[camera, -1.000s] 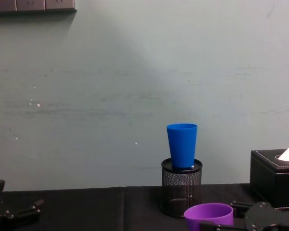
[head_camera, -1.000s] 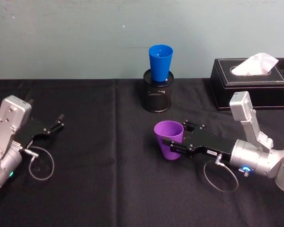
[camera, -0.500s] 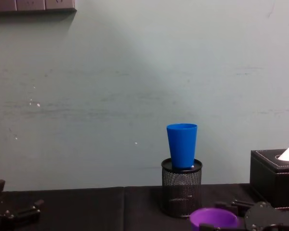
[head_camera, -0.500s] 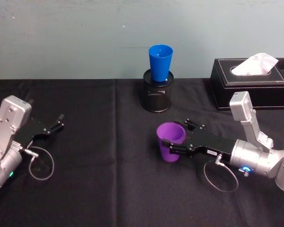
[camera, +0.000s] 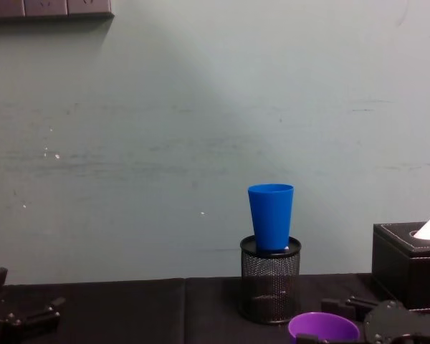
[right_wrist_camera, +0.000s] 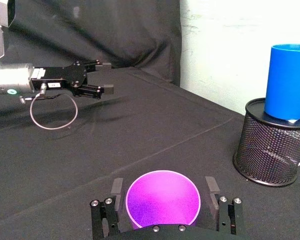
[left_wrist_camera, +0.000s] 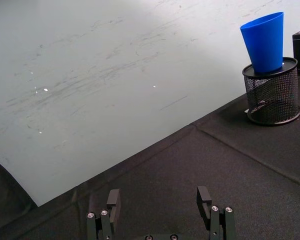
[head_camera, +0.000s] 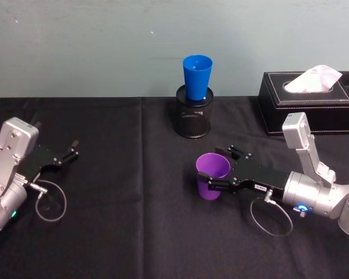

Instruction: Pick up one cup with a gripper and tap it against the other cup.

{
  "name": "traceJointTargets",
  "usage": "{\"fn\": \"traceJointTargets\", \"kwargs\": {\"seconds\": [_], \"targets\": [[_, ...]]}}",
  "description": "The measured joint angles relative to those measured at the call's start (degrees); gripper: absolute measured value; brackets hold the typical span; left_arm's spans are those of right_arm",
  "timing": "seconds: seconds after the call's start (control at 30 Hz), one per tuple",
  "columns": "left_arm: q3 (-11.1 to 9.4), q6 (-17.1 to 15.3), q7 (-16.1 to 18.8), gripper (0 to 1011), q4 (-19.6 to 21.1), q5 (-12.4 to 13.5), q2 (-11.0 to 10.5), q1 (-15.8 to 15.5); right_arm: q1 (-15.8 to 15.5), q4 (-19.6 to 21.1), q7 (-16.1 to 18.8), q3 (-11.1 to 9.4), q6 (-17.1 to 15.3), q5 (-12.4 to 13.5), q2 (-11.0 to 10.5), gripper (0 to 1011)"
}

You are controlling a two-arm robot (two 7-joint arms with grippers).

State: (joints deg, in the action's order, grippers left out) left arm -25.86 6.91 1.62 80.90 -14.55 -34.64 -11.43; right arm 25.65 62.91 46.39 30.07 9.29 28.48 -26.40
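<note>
Black cloth covers the tabletop [head_camera: 134,232] where the right gripper [head_camera: 220,169] has its jaws open on either side of the upright purple cup [head_camera: 212,176], right of centre. Behind it, the blue cup [head_camera: 196,77] stands on a mesh pen holder [head_camera: 194,119] near the wall, while the left gripper [head_camera: 70,153] rests at the left edge with jaws apart and empty.

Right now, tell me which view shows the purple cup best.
Head view: the purple cup shows whole, upright, between the right hand's fingers. The right wrist view looks down into its mouth; the chest view catches just its rim.
</note>
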Motion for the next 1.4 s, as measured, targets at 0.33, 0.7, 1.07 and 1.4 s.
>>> {"fn": "traceJointTargets", "kwargs": {"seconds": [0.33,0.7,1.07,1.4], "targets": [[0.0,0.0,0.0,1000,0.0,0.0,0.0,0.0,-0.2,0.8,0.0,0.0,0.6,-0.1,-0.2,1000],[0.0,0.0,0.0,1000,0.0,0.0,0.0,0.0,-1.9,6.6,-3.2,-2.1,2.9,-0.3,-0.7,1000],[0.0,0.0,0.0,1000,0.0,0.0,0.0,0.0,-4.9,14.3,-18.8,-7.3,-3.4,-2.4,1.7,1002],[0.0,0.0,0.0,1000,0.0,0.0,0.0,0.0,-8.0,18.5,-34.9,-11.8,-11.4,-6.4,5.0,1000]]}}
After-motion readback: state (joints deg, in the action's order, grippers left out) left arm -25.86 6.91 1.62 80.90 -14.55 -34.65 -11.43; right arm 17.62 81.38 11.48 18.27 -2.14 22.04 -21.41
